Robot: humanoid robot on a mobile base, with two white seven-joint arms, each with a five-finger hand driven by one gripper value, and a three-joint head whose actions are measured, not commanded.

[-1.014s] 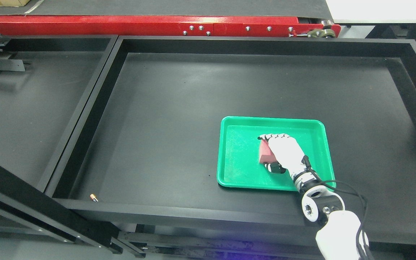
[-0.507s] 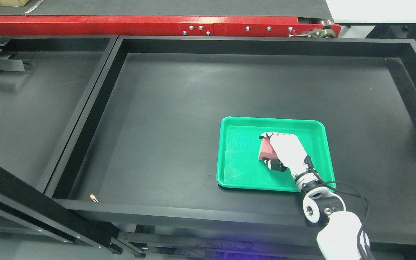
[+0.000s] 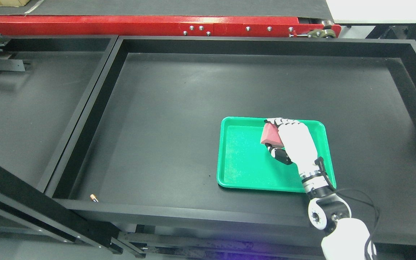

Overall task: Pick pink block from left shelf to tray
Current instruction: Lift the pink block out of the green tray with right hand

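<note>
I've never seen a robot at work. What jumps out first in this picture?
The bright green tray stands out at once, lying right of middle on the big black table. Over its far part a white robot hand, the right hand, grips a pink block, its arm coming in from the lower right. Along the top runs a red metal beam, the only other strong colour.

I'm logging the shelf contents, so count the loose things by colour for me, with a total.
Pink: 1, the pink block, held by the right robot hand over the tray
Green: 1, the tray
Orange-tipped: 1, a small object at the shelf's front left corner, too small to identify
Total: 3
</note>
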